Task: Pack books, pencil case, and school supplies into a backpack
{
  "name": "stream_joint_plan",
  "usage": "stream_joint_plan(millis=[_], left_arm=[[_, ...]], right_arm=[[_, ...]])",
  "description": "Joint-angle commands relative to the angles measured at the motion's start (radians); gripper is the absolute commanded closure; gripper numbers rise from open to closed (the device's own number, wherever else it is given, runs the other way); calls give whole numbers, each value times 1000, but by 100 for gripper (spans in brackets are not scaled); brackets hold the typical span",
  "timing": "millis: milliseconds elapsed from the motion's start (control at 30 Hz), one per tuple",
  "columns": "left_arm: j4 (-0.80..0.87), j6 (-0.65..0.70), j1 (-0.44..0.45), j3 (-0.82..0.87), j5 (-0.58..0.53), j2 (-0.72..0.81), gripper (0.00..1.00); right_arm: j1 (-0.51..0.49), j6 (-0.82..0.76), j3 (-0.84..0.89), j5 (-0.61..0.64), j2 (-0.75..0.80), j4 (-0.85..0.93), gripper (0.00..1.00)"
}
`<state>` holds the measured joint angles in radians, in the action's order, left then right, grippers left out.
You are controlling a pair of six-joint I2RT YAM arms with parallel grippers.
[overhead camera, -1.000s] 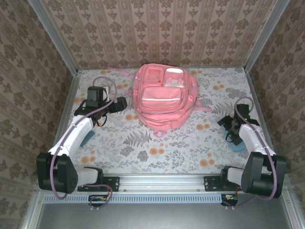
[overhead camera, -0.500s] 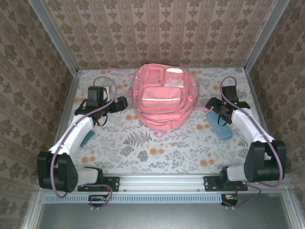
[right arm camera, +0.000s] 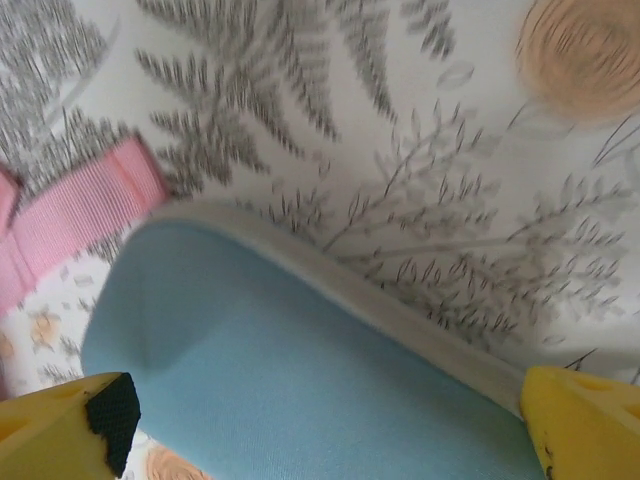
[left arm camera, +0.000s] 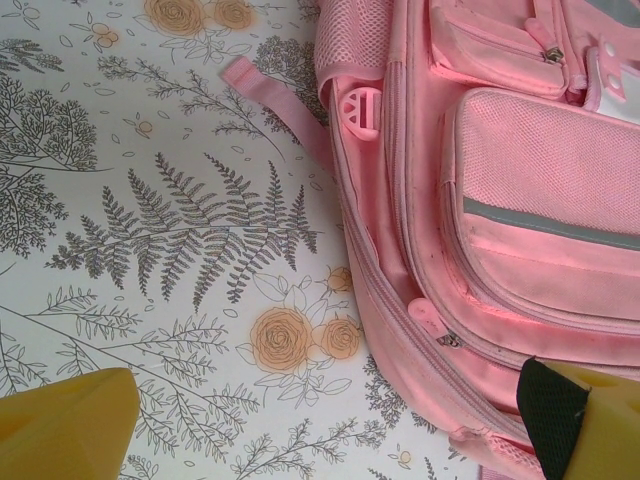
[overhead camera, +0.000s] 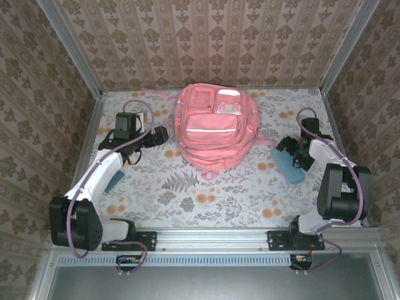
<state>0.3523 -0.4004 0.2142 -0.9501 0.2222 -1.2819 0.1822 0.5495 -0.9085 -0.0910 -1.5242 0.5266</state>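
The pink backpack (overhead camera: pixel 209 128) lies flat in the middle of the table, with pale items (overhead camera: pixel 228 103) showing in its upper pocket. My left gripper (overhead camera: pixel 159 136) hovers open at its left side. In the left wrist view the backpack (left arm camera: pixel 500 200) takes up the right half, and the gripper (left arm camera: pixel 320 445) holds nothing. The blue pencil case (overhead camera: pixel 289 165) lies right of the backpack. My right gripper (overhead camera: pixel 291 152) hangs open close above it. In the right wrist view the pencil case (right arm camera: pixel 300 390) sits between the yellow fingertips (right arm camera: pixel 585 425). The books are out of view.
Another blue object (overhead camera: pixel 114 181) lies partly under my left arm. A pink strap (overhead camera: pixel 265 142) trails from the backpack toward the pencil case, and its end (right arm camera: pixel 70 215) shows in the right wrist view. Walls (overhead camera: pixel 362 94) close in the flowered table on three sides.
My right arm has moved its gripper a little farther back. Its gripper now hangs over the pencil case, which the arm mostly hid before. The left arm is still.
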Motion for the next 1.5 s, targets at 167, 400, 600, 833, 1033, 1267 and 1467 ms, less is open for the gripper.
stream_joint_plan(millis=[167,400,600,833,1033,1267,1467], left_arm=[[-20,-11,-4,-21,22,-9,0],[-21,-13,-1,-21,29,-11,0],[-19,-14,2,-23,28,-13,0],[-22,-17,10,-30,34,-23,0],[-10,-2,17,-40,41,-25,0],[7,40,62,-89,60,-71,0],[80,160,170,-220,63,-169,2]], right_arm=[[-127,15,71,-44,123,88,0],[-272,3,19,270,80,223,1],[-363,37,22,379,70,285,1],[-396,39,54,294,24,238,1],[-397,34,57,272,1,219,4],[-395,31,63,283,-21,204,25],[-392,20,59,302,84,185,36]])
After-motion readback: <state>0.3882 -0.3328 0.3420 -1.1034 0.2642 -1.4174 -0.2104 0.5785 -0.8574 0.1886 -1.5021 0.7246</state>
